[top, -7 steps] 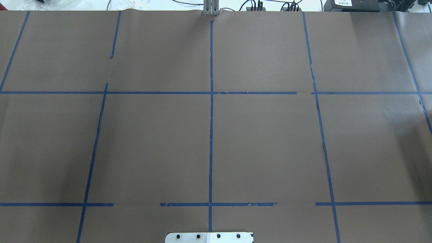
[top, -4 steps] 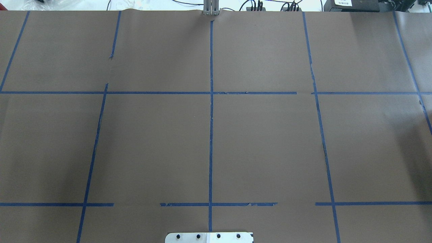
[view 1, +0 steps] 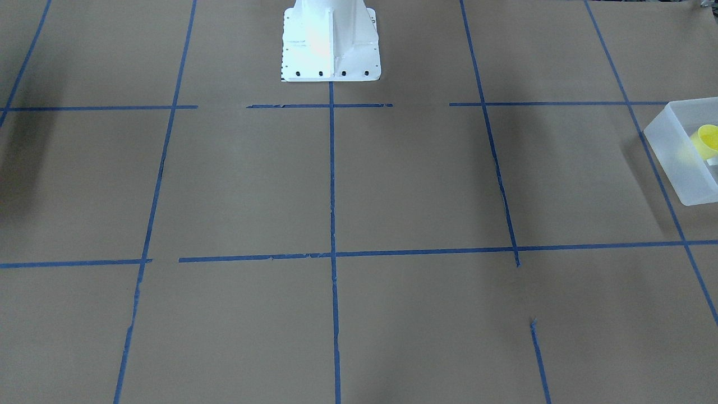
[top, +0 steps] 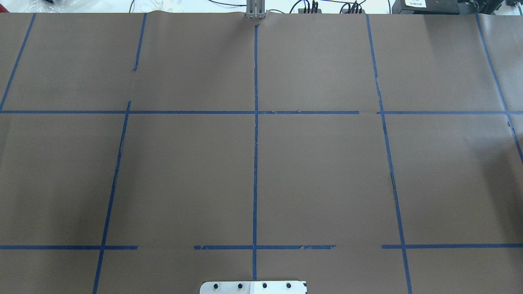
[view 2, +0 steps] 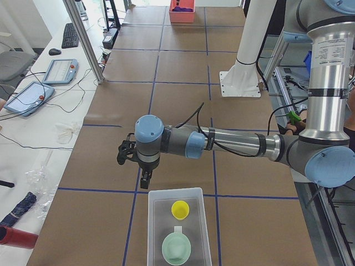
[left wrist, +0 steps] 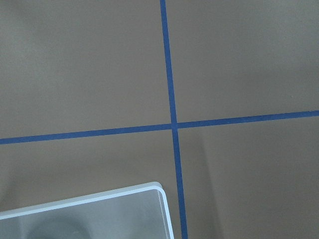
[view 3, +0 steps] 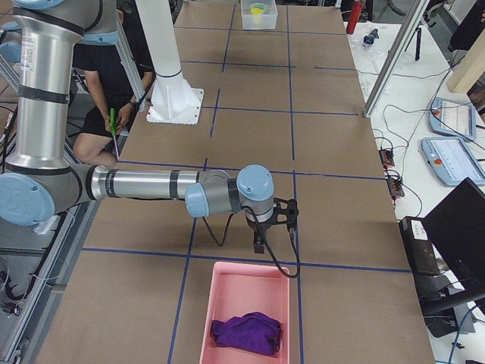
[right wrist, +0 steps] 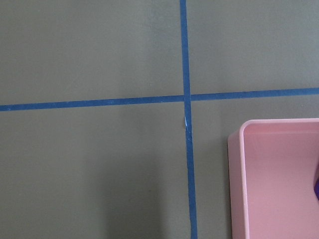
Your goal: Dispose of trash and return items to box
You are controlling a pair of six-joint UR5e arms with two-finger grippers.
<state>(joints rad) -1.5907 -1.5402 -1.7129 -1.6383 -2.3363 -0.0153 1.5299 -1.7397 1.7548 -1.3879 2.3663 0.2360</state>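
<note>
The frosted-white box (view 2: pixel 153 221) stands at the table's left end, with the yellow cup (view 2: pixel 179 209) and a pale green bowl (view 2: pixel 176 248) inside it. The box (view 1: pixel 670 140) and cup (view 1: pixel 707 139) also show at the right edge of the front view. A corner of the box (left wrist: pixel 124 211) shows in the left wrist view. My left gripper (view 2: pixel 145 183) hangs just beyond the box's inner end; I cannot tell if it is open. My right gripper (view 3: pixel 259 244) hangs near the pink bin; I cannot tell its state either.
A pink bin (view 3: pixel 227 296) with a purple cloth (view 3: pixel 246 332) stands at the table's right end; its corner (right wrist: pixel 249 149) shows in the right wrist view. The white robot base (view 1: pixel 330 42) stands mid-table. Blue tape lines grid the brown paper.
</note>
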